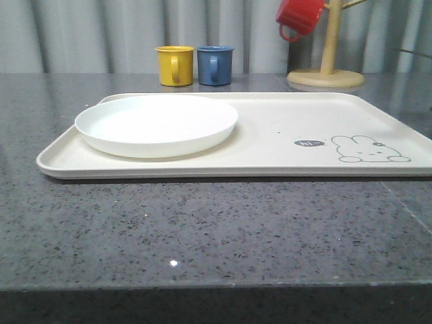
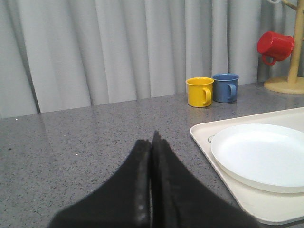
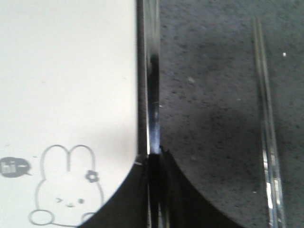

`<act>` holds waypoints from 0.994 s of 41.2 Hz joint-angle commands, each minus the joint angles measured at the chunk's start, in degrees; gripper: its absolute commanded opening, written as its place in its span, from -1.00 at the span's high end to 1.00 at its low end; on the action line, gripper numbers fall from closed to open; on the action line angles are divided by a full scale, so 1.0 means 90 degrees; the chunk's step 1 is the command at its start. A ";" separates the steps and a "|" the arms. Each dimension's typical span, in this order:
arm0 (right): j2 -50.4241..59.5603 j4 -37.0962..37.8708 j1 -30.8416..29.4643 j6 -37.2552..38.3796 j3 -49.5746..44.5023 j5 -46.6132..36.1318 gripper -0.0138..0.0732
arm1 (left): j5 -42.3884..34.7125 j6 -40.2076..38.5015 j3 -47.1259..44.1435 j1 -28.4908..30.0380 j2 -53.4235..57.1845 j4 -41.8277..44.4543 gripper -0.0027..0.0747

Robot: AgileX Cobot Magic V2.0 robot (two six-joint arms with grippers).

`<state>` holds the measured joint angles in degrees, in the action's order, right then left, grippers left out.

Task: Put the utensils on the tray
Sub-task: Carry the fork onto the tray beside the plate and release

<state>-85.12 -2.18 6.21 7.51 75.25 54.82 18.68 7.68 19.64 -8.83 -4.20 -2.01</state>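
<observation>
The cream tray (image 1: 283, 135) with a rabbit drawing lies across the grey table, and the white plate (image 1: 156, 123) rests on its left part. My right gripper (image 3: 154, 154) is shut on a slim shiny steel utensil (image 3: 151, 85). It runs out from the jaws along the tray's edge (image 3: 135, 71); I cannot tell whether it is the fork or the spoon. The steel chopsticks (image 3: 265, 118) lie on the table beside it, off the tray. My left gripper (image 2: 152, 140) is shut on nothing, over bare table to the left of the tray (image 2: 228, 190) and plate (image 2: 266, 154).
A yellow mug (image 1: 175, 65) and a blue mug (image 1: 214, 65) stand behind the tray. A wooden mug tree (image 1: 327, 67) at the back right carries a red mug (image 1: 299, 17). A grey curtain closes off the back of the table.
</observation>
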 commanded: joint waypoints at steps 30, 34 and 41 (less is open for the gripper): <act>-0.1780 0.0183 0.2295 0.2399 0.1395 -0.0468 0.81 | -0.0466 -0.0075 0.0161 0.0005 -0.0083 -0.0073 0.98; -0.1860 0.0242 0.2295 0.2756 0.1395 -0.0482 0.80 | -0.0466 -0.0075 0.0161 0.0005 -0.0083 -0.0073 0.98; -0.1961 0.0286 0.2295 0.2913 0.1395 -0.0639 0.62 | -0.0466 -0.0075 0.0161 0.0005 -0.0083 -0.0073 0.98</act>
<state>-105.03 -0.57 27.04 33.06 85.82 51.23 18.68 7.68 19.64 -8.83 -4.20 -2.01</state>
